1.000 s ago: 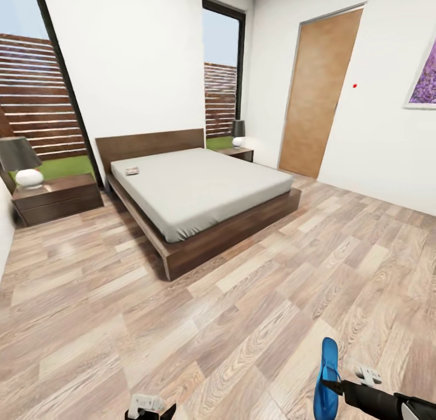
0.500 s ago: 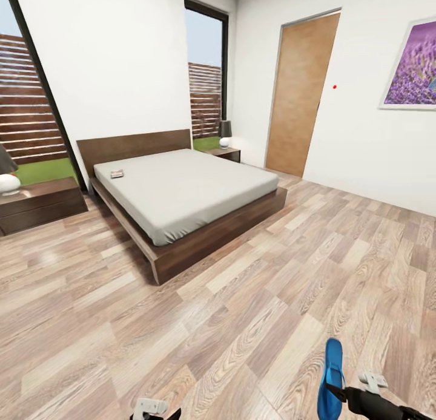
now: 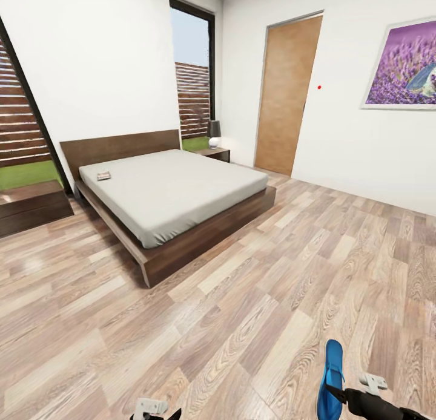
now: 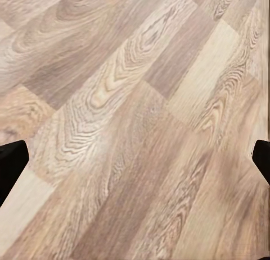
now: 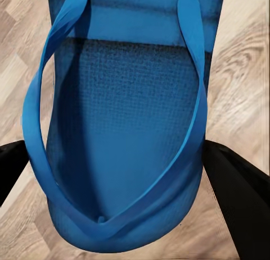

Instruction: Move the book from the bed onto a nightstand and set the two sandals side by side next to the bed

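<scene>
The bed (image 3: 175,193), off-white on a dark wooden frame, stands at the middle left of the head view, across the wood floor from me. The small book (image 3: 103,175) lies on the mattress near the headboard. One nightstand (image 3: 30,205) stands at the bed's left side, cut by the picture edge. Another nightstand (image 3: 216,153) stands at the far side under a lamp. My right gripper (image 5: 121,170) is shut on one blue sandal (image 5: 121,103); this sandal (image 3: 330,377) hangs above the floor at the lower right. My left gripper (image 4: 135,159) is open over bare floor.
A brown door (image 3: 287,93) is shut in the right wall, with a purple lavender picture (image 3: 399,66) beside it. Tall windows flank the headboard wall. Wide wood-plank floor (image 3: 242,299) lies between me and the bed.
The whole head view has shifted left, so the camera has turned right: the picture shows more, and the left nightstand's lamp has left the frame. The sandal stays in my right gripper.
</scene>
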